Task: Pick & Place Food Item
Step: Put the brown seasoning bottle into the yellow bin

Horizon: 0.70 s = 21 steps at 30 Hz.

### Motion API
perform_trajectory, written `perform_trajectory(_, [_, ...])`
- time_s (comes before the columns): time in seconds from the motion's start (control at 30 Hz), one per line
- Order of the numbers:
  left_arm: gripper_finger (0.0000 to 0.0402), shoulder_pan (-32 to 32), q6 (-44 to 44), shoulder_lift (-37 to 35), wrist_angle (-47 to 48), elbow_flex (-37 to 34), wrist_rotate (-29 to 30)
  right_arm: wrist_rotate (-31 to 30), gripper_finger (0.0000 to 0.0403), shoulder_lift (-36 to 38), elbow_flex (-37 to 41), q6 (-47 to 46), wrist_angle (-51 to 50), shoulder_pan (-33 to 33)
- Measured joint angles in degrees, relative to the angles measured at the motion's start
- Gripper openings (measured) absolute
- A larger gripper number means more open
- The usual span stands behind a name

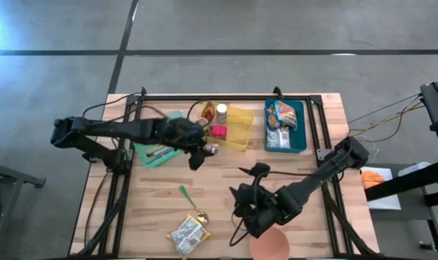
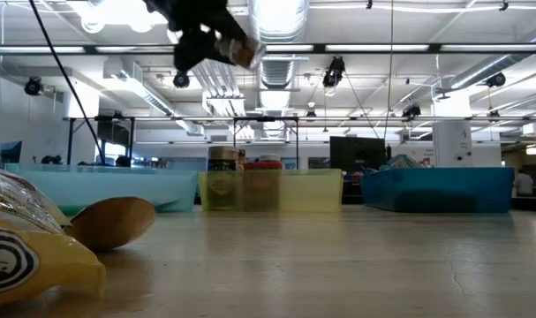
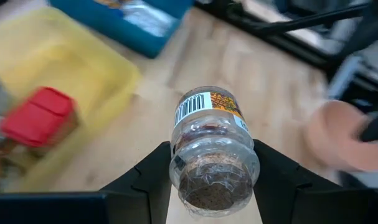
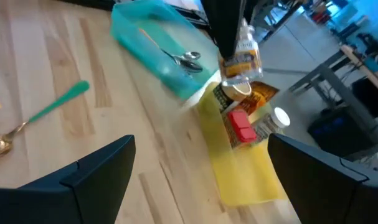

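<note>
The carrying step seems to be in hand: the left gripper (image 3: 213, 180) is clenched on a small spice jar (image 3: 212, 149) and holds it in the air above the counter (image 1: 226, 188), just at 6 o'clock of the yellow tray (image 1: 240, 128). Next it probably must bring the jar over the yellow tray and lower it there. The right gripper (image 4: 198, 180) waits with its fingers spread wide and empty, near the pink bowl, at about 4 o'clock from the jar.

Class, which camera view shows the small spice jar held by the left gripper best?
The left wrist view: the jar fills the frame, with its barcode label visible. The high view shows only a speck, the low view a blurred bit at the top, and the right wrist view shows it distant and hanging.
</note>
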<state>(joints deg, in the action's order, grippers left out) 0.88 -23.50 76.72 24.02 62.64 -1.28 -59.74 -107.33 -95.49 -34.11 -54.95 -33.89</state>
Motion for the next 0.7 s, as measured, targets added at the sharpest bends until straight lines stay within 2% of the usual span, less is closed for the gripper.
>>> perform_trajectory(0.27, [0.0169, 6.9, 10.5, 8.8, 9.2, 12.4, 0.8, 2.0, 0.0364, 8.8, 10.8, -8.9, 0.3, 0.2])
perform_trajectory(0.5, [0.0169, 9.3, 23.2, 19.9, 16.7, 23.0, 6.4, 3.5, 0.0364, 15.1, 21.8, -18.0, 2.1, 0.3])
perform_trajectory(0.6, [0.0169, 9.8, 28.3, 24.9, 17.7, 25.8, 9.4, 4.5, 0.0364, 16.8, 25.8, -21.0, 3.9, 0.3])
perform_trajectory(0.7, [0.0169, 10.6, 32.6, 28.8, 17.5, 27.9, 9.6, 5.0, 0.0364, 17.3, 28.5, -21.6, 5.3, 0.3])
